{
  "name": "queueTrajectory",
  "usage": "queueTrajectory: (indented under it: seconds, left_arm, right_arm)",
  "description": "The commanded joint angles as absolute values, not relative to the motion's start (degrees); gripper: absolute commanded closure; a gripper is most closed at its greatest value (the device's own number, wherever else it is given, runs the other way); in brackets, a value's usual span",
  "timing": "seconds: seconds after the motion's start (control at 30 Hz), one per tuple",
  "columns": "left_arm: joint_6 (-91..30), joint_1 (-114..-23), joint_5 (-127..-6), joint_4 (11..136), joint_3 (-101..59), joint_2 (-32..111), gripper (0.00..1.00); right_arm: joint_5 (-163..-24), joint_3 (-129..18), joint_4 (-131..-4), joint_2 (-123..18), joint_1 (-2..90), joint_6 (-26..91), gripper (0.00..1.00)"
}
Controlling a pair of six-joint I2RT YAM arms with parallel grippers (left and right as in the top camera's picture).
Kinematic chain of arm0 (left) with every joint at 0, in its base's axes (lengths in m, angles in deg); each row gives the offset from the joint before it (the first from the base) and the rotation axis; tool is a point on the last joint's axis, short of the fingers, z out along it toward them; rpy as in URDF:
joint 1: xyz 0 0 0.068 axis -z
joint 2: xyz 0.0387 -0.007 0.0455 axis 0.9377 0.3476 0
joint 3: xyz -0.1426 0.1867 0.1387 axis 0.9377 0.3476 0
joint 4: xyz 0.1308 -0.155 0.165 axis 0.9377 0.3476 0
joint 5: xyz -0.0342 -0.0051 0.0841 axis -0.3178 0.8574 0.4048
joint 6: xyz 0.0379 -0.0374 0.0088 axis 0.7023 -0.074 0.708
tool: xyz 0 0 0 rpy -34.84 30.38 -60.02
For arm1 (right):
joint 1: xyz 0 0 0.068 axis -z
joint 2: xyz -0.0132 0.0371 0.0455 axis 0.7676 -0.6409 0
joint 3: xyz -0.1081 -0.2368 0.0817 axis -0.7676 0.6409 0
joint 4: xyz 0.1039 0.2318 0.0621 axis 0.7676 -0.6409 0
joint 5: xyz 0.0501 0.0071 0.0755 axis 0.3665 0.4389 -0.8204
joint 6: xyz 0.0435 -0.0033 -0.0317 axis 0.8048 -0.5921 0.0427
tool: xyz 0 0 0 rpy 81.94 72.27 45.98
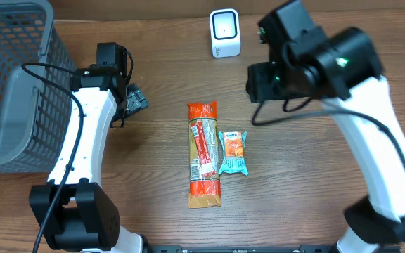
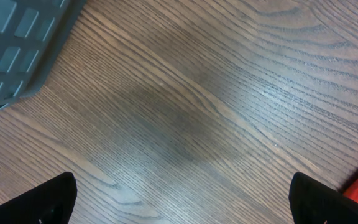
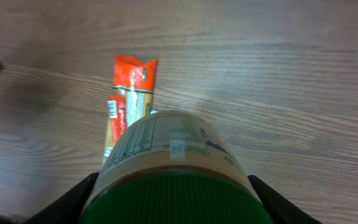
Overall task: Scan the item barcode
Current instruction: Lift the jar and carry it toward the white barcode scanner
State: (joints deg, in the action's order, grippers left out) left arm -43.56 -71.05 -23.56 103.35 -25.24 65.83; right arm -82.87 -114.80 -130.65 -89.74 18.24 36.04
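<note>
- Jar (image 3: 166, 146), green lid, clamped in right jaws; left jaws wide, empty.
- I'd turn its barcode square to the white scanner (image 1: 225, 31), hold steady.

Table (image 1: 294, 183) is read as dark wood-grain, matt, finely ridged. Basket (image 1: 55, 63) is moulded in grey plastic mesh, dull. Scanner (image 1: 225, 33) is cased in smooth white plastic (slight gloss). Long packet (image 1: 203, 154) and small packet (image 1: 233, 152) are wrapped in shiny printed film. Jar (image 3: 166, 146) is covered by a semi-gloss printed label; its green lid (image 3: 179, 199) is ribbed plastic. Arm shells (image 1: 83, 133) are finished in smooth white plastic.
</note>
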Motion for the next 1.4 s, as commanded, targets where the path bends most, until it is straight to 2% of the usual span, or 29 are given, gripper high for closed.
queueTrajectory:
  seconds: [0.0,0.33,0.87,1.2,1.37]
  left_arm:
    - [-42.9,-70.8,-22.8,103.3,-26.1,64.7,0.0]
    - [-42.9,-70.7,-22.8,103.3,-26.1,64.7,0.0]
    - [-42.9,-70.7,-22.8,103.3,-26.1,64.7,0.0]
    - [-42.9,-70.7,-22.8,103.3,-26.1,64.7,0.0]
    - [-42.9,-70.8,-22.8,103.3,-26.1,64.7,0.0]
  right_arm:
    - [-83.3,-115.2,-128.5,-95.8,18.4,35.1,0.85]
    - [-82.9,-114.4,-108.2,-103.3,18.4,34.5,0.85]
    - [-73.3,-114.2,-79.1,-112.2,18.6,32.0,0.85]
    - [-73.4,-114.2,-62.3,-118.2,23.6,34.2,0.84]
    - [-80.3,-114.2,-58.0,-120.4,26.0,35.2,0.84]
